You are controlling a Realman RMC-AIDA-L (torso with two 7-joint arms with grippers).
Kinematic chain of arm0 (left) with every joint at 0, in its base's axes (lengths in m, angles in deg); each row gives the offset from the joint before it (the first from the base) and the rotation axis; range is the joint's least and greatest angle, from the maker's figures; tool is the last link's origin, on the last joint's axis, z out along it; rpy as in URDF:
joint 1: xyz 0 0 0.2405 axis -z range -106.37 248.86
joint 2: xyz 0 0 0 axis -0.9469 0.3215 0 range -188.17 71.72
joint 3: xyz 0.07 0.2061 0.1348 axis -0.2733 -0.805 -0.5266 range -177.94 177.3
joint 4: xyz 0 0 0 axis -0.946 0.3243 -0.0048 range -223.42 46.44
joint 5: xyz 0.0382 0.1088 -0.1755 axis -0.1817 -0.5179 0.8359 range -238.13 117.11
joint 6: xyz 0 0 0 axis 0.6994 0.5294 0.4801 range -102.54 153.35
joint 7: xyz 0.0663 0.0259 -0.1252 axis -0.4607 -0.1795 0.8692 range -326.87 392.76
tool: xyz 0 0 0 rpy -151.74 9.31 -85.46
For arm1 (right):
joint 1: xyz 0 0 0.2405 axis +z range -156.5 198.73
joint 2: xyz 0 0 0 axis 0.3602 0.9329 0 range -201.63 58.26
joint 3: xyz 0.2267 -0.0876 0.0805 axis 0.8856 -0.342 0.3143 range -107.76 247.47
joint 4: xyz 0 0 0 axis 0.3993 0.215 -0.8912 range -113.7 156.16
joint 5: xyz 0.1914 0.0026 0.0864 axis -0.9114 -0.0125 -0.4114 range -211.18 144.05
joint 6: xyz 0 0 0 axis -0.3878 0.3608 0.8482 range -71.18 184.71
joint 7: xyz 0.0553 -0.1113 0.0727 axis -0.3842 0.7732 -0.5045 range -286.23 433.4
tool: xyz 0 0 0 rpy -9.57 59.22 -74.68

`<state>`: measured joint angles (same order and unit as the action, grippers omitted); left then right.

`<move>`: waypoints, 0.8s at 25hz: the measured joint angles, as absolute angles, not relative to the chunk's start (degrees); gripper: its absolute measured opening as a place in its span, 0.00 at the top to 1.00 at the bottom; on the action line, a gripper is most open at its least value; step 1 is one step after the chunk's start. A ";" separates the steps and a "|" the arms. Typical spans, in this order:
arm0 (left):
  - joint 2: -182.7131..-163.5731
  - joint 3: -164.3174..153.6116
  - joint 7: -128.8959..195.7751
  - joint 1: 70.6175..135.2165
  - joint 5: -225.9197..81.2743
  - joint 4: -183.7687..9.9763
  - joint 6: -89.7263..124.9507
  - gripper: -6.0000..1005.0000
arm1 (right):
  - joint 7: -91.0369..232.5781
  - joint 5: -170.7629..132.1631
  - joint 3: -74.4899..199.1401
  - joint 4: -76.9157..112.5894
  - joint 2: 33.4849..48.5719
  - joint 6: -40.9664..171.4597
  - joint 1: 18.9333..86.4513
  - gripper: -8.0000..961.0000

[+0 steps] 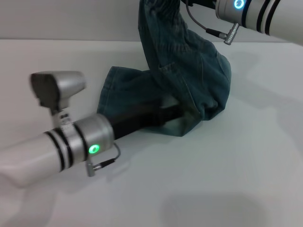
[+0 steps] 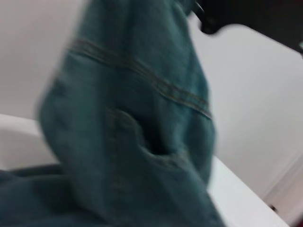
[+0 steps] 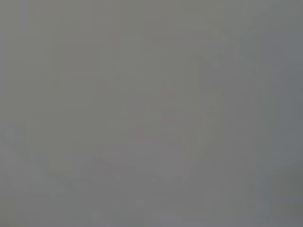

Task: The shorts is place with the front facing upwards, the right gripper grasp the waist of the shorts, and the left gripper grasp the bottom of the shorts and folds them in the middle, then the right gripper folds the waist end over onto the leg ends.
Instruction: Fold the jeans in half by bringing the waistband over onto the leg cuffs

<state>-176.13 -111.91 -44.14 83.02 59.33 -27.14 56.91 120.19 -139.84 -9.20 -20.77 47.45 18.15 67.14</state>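
Overhead, shorts [image 1: 189,71] above bare table [image 1: 246,165]

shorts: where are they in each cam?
Head: shorts hang from top centre down to the table, lower end bunched behind the left gripper.
Left wrist: shorts fill most of the frame.
Right wrist: not visible.
Shared landmark: stitched seam.

Even, soft light fills the head view; the white table [image 1: 227,179] shows faint shadows at lower centre and no hard glare. The left wrist view is motion-blurred, the shorts [image 2: 137,142] smeared across it. The right wrist view is a featureless flat grey.
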 joint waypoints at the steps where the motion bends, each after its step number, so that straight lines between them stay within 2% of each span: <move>1: -176.12 -110.85 -44.20 82.09 58.87 -26.74 56.90 0.14 | 120.23 -139.84 -9.35 -20.70 47.44 18.11 67.14 0.99; 8: -176.20 -101.78 -47.22 77.19 57.39 -26.34 56.46 0.14 | 120.26 -139.63 -10.57 -20.19 47.41 18.08 67.39 0.99; 20: -176.36 -87.72 -56.48 76.04 56.88 -26.86 49.39 0.14 | 120.27 -139.77 -13.74 -16.88 47.49 18.64 69.85 0.99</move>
<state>-176.36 -87.72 -56.48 76.04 56.88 -26.86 49.39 120.27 -139.77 -13.74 -16.88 47.49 18.64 69.85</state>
